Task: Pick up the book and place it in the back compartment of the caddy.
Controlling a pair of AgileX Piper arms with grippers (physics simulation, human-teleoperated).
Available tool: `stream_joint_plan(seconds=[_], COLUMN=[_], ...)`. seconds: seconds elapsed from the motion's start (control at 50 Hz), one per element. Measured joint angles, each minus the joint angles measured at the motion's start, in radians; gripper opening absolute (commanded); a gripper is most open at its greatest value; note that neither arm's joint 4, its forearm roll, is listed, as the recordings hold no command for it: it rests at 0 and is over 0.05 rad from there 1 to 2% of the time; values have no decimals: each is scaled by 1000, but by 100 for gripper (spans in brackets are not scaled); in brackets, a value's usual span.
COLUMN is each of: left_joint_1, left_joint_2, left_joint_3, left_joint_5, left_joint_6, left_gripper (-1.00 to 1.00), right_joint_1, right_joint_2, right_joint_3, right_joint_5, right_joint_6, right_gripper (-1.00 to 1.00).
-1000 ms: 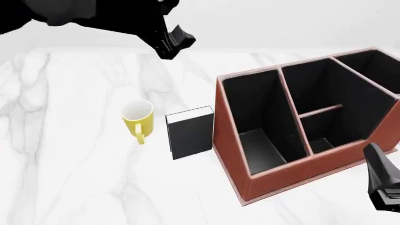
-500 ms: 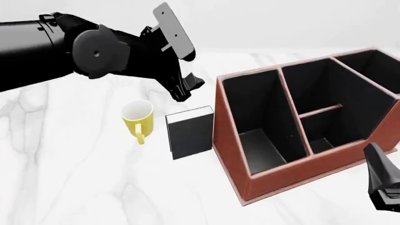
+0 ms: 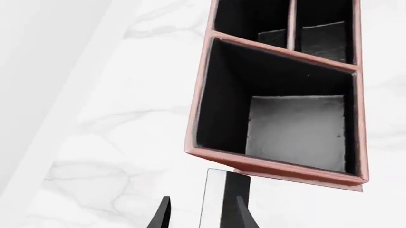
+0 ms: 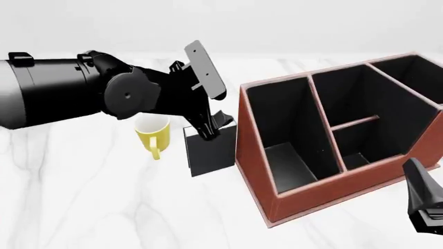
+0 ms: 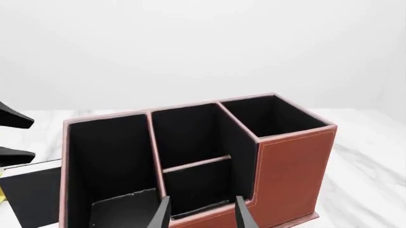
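One book (image 4: 211, 150) upright, apparently betw. left pincer (image 4: 213, 127) tips.

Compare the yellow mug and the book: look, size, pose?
Colour: the mug is yellow with a white inside; the book has a black cover and white page edges.
Shape: the mug is round with a handle facing the camera; the book is a thin flat slab.
Access: the left end effector sits over the book's top edge, not the mug.
Shared: both stand upright on the table left of the caddy.

Glossy black left arm (image 4: 62, 93), round joint, grey plate; black-fingered right hand (image 4: 424, 199).
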Motion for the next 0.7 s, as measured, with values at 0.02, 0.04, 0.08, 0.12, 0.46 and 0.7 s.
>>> stream_joint_plan(seconds=[0.02, 0.04, 0.08, 0.12, 0.46, 0.7], left_joint_1=[-2, -3, -3, -3, 7, -9], left_joint_2=[3, 6, 13, 21, 74, 112], left_joint_3=[4, 7, 13, 17, 31, 54], left_joint_5=[-4, -9, -17, -25, -86, -129], left_joint_6=[-1, -2, -3, -4, 0, -16], left_gripper=[100, 100, 100, 100, 100, 100], right_joint_1=[0, 0, 0, 0, 1, 1], right_joint_2=[0, 0, 0, 0, 1, 3], right_joint_3=[0, 0, 0, 0, 0, 0], right_joint_5=[0, 0, 0, 0, 0, -1], right_joint_6=[0, 0, 0, 0, 2, 3], right_gripper=[100, 100, 100, 100, 100, 100])
